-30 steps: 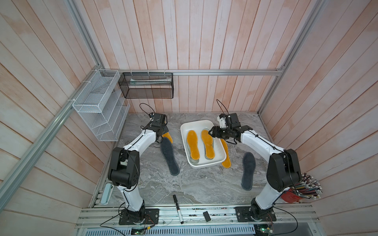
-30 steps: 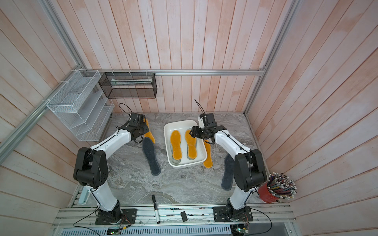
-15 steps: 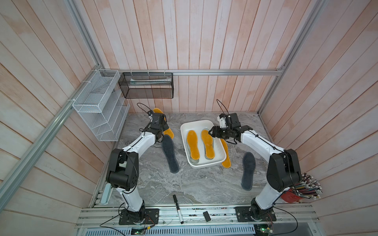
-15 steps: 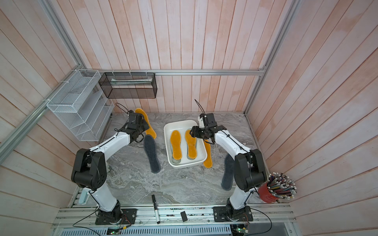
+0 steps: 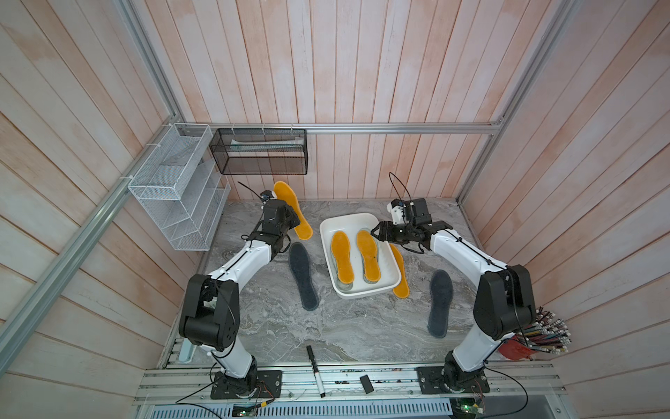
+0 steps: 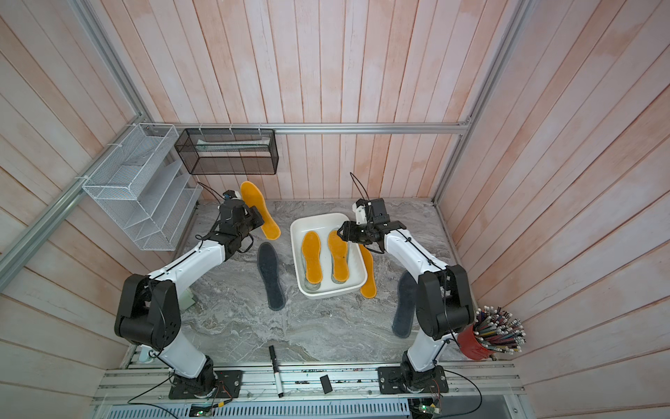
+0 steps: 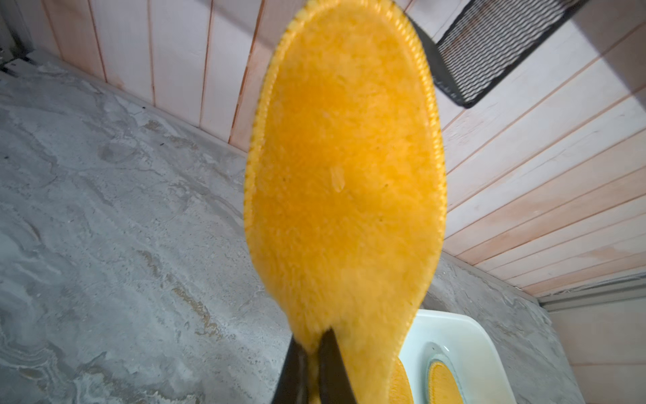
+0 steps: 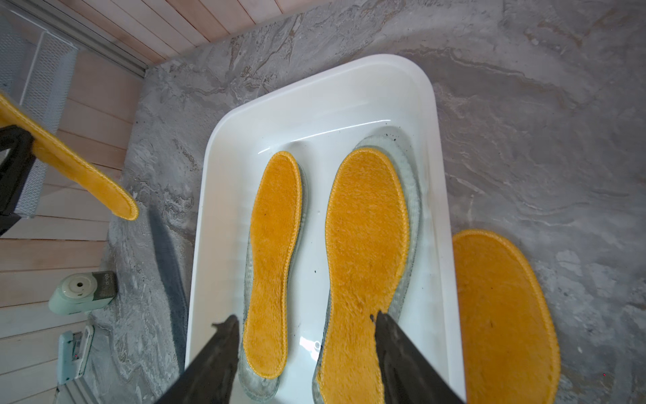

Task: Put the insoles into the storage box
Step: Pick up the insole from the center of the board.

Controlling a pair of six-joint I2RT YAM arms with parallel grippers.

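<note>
Table (image 5: 344, 333): grey marble top, with everything else lying on it or hanging above it.
Wire rack (image 5: 177, 188): white, fixed to the left wall.
Mesh basket (image 5: 261, 152): black, hung on the back wall.
Storage box (image 5: 366, 293): white tub in the middle of the table, between the two arms.
Insoles in the box: two yellow ones (image 5: 342, 257) (image 5: 367, 255) lie side by side, each on a pale see-through insole (image 8: 414, 196).
Lifted insole (image 7: 346, 175): yellow, off the table and tilted, left of the box and not touching it.
Spare yellow insole (image 8: 503, 314): flat on the table, just beside the box's right rim.
Left grey insole (image 5: 304, 275): flat on the table, near the box's left side.
Right grey insole (image 5: 439, 303): flat on the table (half hidden by the arm in one top view).
Left gripper (image 7: 314, 360): jaws closed tight on the lifted insole's edge.
Right gripper (image 8: 303, 320): jaws apart, holding nothing, above the box's far end.
</note>
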